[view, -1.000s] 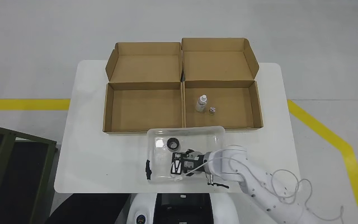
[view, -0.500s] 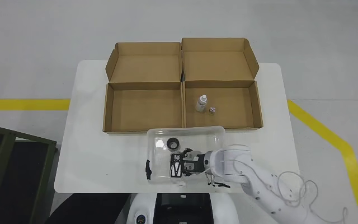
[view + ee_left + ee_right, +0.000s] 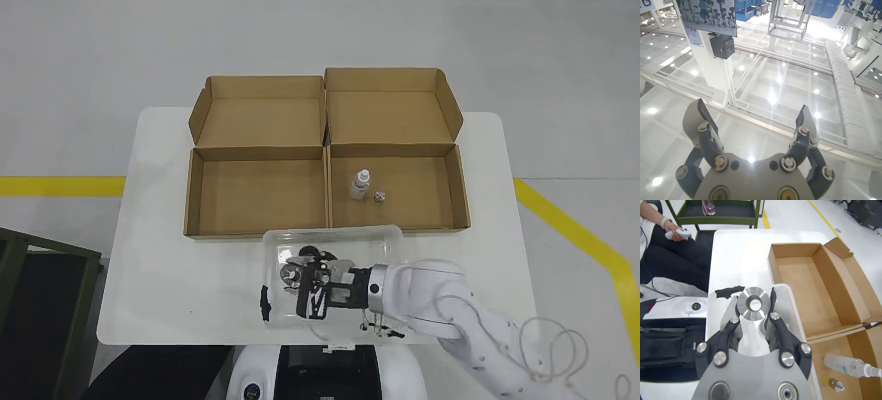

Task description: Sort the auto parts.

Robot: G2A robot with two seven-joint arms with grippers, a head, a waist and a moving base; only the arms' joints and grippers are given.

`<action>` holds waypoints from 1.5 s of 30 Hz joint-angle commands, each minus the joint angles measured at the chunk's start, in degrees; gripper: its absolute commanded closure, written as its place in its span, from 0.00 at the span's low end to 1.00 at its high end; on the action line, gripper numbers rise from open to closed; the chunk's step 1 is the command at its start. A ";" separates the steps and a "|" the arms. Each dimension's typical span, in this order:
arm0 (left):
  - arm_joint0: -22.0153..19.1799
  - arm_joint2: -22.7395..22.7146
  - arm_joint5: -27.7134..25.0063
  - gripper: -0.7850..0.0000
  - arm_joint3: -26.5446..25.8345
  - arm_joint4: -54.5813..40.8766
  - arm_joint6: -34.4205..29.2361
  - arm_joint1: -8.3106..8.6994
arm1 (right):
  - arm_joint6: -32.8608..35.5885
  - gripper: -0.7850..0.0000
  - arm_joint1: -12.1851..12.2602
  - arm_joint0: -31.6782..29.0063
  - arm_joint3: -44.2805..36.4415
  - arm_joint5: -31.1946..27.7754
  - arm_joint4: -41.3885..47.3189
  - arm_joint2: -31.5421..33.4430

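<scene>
My right gripper (image 3: pixel 753 297) is shut on a shiny metal ring (image 3: pixel 743 303) with a round hole, held over the clear plastic bin (image 3: pixel 791 294). From above, the right gripper (image 3: pixel 303 275) and the metal ring (image 3: pixel 294 272) are over the bin (image 3: pixel 335 232), in its left half. Under the fingers another round part (image 3: pixel 762 327) lies in the bin. My left gripper (image 3: pixel 752 106) points up at the ceiling, open with nothing between its fingers.
Two open cardboard boxes stand side by side behind the bin: the left box (image 3: pixel 257 195) is bare, the right box (image 3: pixel 420 195) holds a white bottle (image 3: pixel 360 184) and a small metal part (image 3: pixel 379 197). A black strip (image 3: pixel 264 300) sticks to the bin's left rim.
The right gripper has risen up out of the bin, shifting a little left and toward the boxes. It now shows the metal ring between its fingers.
</scene>
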 commanded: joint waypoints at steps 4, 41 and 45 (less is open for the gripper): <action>0.00 0.00 0.00 0.00 0.00 0.00 0.00 0.00 | -6.87 1.00 -0.43 0.09 -1.36 4.56 -0.18 1.31; 0.00 0.00 0.00 0.00 0.00 0.00 0.00 0.00 | -40.10 1.00 -2.80 0.90 -7.02 12.04 5.89 13.15; 0.00 0.00 0.00 0.00 0.00 0.00 0.00 0.00 | -42.24 1.00 -2.81 -0.09 -7.47 12.13 4.69 14.62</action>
